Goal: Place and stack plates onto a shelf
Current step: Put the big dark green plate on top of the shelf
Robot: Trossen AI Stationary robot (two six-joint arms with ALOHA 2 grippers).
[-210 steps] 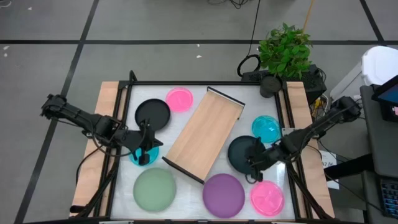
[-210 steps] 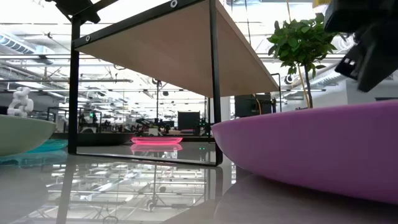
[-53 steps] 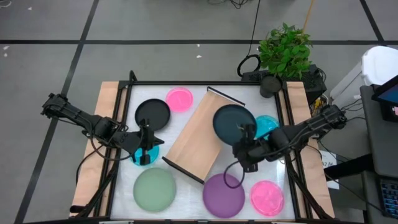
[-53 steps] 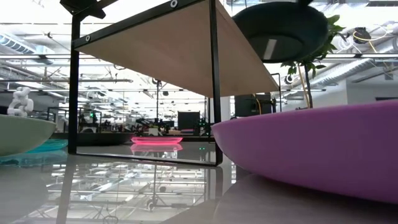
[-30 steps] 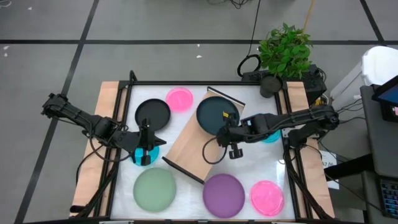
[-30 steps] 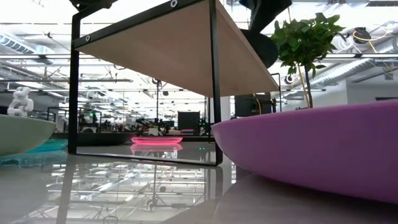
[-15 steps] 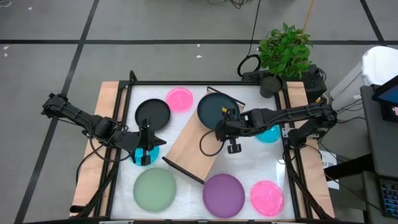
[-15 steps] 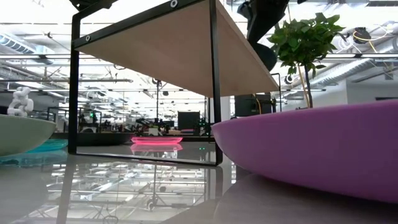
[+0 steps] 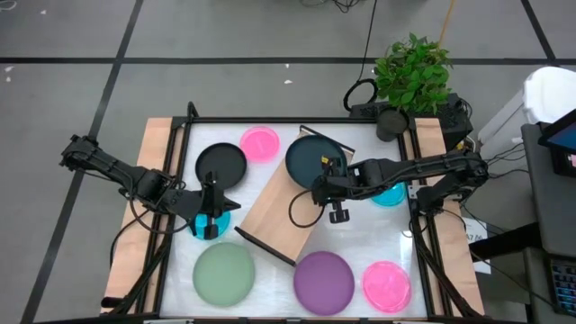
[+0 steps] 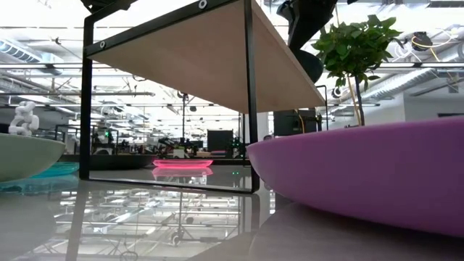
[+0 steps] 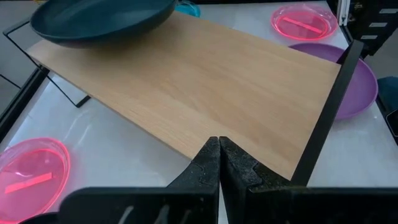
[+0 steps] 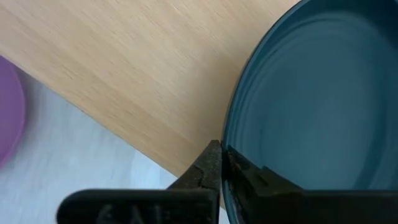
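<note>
right tool (image 9: 327, 179) pinching dark teal plate (image 9: 310, 158) rim on shelf (image 9: 274, 209) | left tool (image 9: 210, 219) pressed together | other plates off shelf

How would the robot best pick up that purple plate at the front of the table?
Probably by the rim. The purple plate lies flat and upright on the table, too wide to span, so a hand should come from above and pinch its raised edge. Its right-hand side looks best, nearest the right hand; the shelf crowds its far-left edge.
</note>
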